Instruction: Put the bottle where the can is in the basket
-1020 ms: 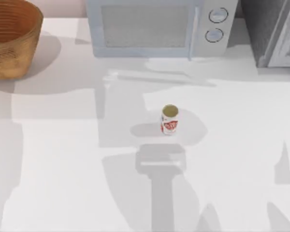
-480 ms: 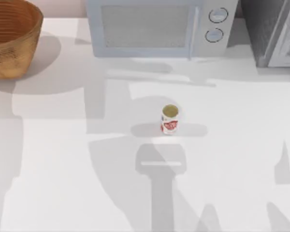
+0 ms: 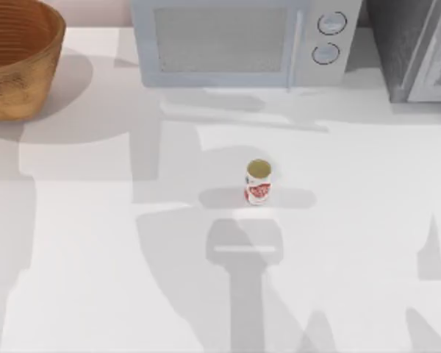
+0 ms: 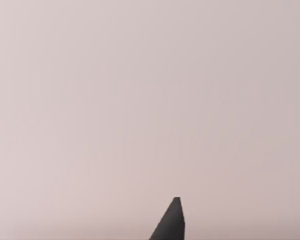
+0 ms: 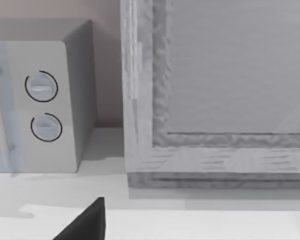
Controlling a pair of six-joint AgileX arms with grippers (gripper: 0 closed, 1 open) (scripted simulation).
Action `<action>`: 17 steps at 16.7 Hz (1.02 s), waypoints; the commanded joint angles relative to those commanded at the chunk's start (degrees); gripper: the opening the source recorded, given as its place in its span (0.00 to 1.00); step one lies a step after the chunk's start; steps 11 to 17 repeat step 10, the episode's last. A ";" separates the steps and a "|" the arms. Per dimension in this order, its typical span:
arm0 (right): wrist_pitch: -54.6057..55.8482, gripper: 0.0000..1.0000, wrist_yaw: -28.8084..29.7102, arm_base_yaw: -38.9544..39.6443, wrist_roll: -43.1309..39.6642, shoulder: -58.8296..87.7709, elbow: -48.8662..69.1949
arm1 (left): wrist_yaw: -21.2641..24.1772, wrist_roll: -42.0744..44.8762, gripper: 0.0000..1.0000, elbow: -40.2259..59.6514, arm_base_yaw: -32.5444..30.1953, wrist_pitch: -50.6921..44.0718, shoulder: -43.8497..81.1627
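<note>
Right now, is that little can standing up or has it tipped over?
Upright. From above, the can shows its round dull-gold top facing up with the red label below it, standing alone on the white table, well away from the basket.

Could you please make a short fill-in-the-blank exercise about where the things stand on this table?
1. The small white cylindrical can with red label stands ____ on the white table.
2. The large round woven wicker basket sits at the table's far ____ corner.
3. The grey-white microwave has ____ round knobs.

Missing words: upright; left; two
</note>
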 joint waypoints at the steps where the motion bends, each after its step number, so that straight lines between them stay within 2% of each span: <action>1: 0.00 1.00 0.00 0.00 0.00 0.00 0.00 | 0.00 0.00 0.75 0.00 0.00 0.00 0.00; 4: 0.00 1.00 0.00 0.00 0.00 0.00 0.00 | 0.00 0.00 0.98 0.00 0.00 0.00 0.00; 5: 0.00 1.00 0.00 0.00 0.00 0.00 0.00 | 0.00 0.00 1.00 0.00 0.00 0.00 0.00; 17: 0.00 1.00 0.00 0.00 0.00 0.00 0.00 | 0.00 0.00 1.00 0.00 0.00 0.00 0.00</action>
